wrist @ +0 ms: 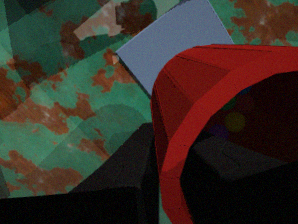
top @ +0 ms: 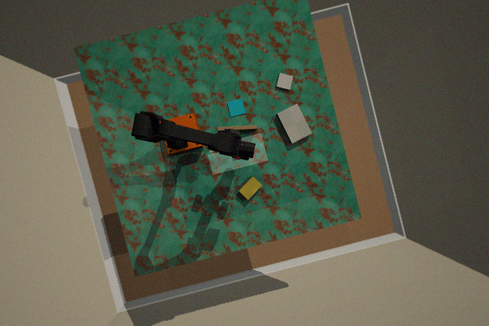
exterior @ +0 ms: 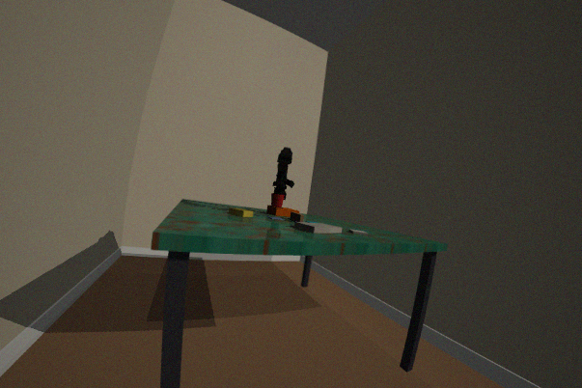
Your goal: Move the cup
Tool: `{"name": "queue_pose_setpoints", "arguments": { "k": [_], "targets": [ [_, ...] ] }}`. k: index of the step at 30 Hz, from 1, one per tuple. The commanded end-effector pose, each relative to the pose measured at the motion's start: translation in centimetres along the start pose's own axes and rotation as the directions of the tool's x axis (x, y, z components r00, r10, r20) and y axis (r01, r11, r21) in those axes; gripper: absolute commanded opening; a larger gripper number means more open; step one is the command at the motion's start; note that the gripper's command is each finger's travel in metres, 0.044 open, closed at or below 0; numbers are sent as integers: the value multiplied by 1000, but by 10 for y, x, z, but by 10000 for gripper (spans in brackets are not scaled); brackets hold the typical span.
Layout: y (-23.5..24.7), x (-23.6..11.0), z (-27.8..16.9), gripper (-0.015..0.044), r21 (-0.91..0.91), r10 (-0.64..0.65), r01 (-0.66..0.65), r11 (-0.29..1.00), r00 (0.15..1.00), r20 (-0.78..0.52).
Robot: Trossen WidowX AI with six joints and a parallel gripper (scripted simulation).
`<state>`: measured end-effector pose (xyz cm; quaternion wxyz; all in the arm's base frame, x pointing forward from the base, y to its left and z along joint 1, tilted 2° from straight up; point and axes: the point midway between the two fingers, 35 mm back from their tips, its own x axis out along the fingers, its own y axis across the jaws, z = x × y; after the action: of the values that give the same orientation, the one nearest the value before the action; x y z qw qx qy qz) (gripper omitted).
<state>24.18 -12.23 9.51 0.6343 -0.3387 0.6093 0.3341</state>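
Observation:
The red cup (exterior: pixel 277 201) (wrist: pixel 185 80) hangs upright, clear above the table. My gripper (exterior: pixel 279 194) (wrist: pixel 161 131) is shut on its wall, one finger outside and one inside the cup. Several marbles, among them a yellow marble (wrist: pixel 235 122) and a purple marble (wrist: pixel 219 132), lie inside the cup. The blue-grey pad (exterior: pixel 276 218) (wrist: pixel 170 45) lies on the table beneath the cup, partly hidden by it in the wrist view. The cyan pad (top: pixel 236 108) has nothing on it. In the top view the arm hides most of the cup.
A low brown bar (top: pixel 245 128) stands between the two pads. A yellow block (top: pixel 250 188) (exterior: pixel 241 212), a large grey block (top: pixel 293 123) (exterior: pixel 325 228) and a small pale block (top: pixel 285 81) (exterior: pixel 357 232) lie on the table. The arm's orange base (top: pixel 191 122) is nearby.

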Motion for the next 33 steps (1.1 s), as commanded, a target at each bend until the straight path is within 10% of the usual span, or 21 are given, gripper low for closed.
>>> {"name": "queue_pose_setpoints", "arguments": {
  "k": [1, 33],
  "targets": [
    [0, 0, 0, 0, 0, 0, 0, 1000, 1000, 0],
    [14, 0, 49, 0, -3, -3, 3, 1000, 1000, 7]
  ]
}}
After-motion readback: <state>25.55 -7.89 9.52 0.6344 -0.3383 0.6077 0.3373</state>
